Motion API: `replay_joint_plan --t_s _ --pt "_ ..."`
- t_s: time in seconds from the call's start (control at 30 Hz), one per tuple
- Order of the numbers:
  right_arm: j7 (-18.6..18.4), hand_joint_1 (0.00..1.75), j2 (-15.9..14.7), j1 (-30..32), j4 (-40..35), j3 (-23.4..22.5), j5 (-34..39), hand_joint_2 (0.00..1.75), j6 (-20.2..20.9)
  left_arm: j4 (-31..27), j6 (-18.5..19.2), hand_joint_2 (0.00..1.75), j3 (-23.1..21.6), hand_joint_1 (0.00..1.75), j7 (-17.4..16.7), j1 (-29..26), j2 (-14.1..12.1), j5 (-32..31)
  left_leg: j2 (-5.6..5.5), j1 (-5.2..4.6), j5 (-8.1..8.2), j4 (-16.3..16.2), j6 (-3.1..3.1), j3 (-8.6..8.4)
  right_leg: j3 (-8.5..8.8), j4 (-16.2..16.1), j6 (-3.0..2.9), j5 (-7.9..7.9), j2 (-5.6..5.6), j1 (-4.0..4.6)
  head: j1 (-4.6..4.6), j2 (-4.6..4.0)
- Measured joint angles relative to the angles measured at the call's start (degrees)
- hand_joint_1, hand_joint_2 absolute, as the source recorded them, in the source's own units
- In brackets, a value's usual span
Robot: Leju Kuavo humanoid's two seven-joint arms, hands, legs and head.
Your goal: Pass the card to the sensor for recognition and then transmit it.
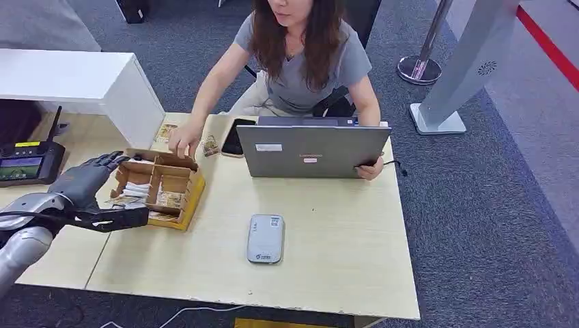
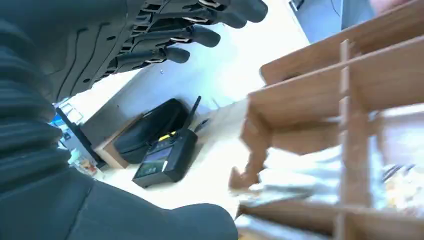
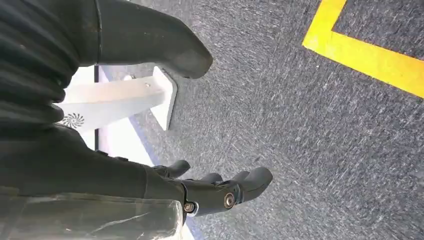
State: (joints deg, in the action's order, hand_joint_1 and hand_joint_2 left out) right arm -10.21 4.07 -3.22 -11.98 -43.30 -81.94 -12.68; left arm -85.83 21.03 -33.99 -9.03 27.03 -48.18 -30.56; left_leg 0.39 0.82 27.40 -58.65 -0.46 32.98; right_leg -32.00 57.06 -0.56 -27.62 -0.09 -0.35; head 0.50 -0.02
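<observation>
Left hand (image 1: pixel 92 179) fingers (image 2: pixel 200 35) spread apart, nothing held, hovering just beside the near-left corner of the cardboard divider box (image 1: pixel 158 188). Thumb (image 1: pixel 116 219) stretched along the box's front edge; contact hard to call from the head view. Left wrist view adds the box's partition walls up close, with white wrapped packets (image 2: pixel 300 172) in 1 compartment, blurred. Same view picks up the black handheld terminal (image 2: pixel 167 157) on the table beyond the fingers; head view places it at the far left table edge.

Right hand (image 3: pixel 220 192) hanging over grey carpet (image 3: pixel 300 125), fingers loosely curled, nothing visibly in them. Yellow floor line (image 3: pixel 370 60) and white stand base (image 3: pixel 120 97) there too.

Head view, box contents: white items in the left cell, printed packets (image 1: pixel 171 199) in the near-right cell. Card-like pieces (image 1: pixel 210 145) on the table past the box, by the person's hand (image 1: pixel 183 141). Cannot tell which one is the task's card. Grey card sensor (image 1: pixel 265 238) lying flat mid-table, well apart from the box. Laptop (image 1: pixel 311 150) behind it, phone (image 1: pixel 237 137) beside it.
</observation>
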Motion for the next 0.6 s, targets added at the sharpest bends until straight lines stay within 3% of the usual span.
replay_joint_plan --t_s 0.17,0.6 --pt "-0.1 0.00 0.0 0.0 0.0 0.0 0.0 1.75 0.0 -1.1 0.0 1.75 -1.0 0.00 -0.2 -0.3 -2.1 0.7 -0.01 0.00 0.00 0.0 0.00 0.00 0.01 0.0 0.00 0.00 -0.01 0.00 0.00 0.00" --pt "-0.2 0.00 0.0 -0.1 0.0 0.0 -0.9 1.75 0.0 -1.2 -0.7 1.75 -2.4 0.00 -0.6 -3.0 -3.8 0.9 -0.01 -0.01 0.00 0.0 0.00 0.00 0.01 0.0 0.00 0.00 -0.01 0.00 -0.02 0.00"
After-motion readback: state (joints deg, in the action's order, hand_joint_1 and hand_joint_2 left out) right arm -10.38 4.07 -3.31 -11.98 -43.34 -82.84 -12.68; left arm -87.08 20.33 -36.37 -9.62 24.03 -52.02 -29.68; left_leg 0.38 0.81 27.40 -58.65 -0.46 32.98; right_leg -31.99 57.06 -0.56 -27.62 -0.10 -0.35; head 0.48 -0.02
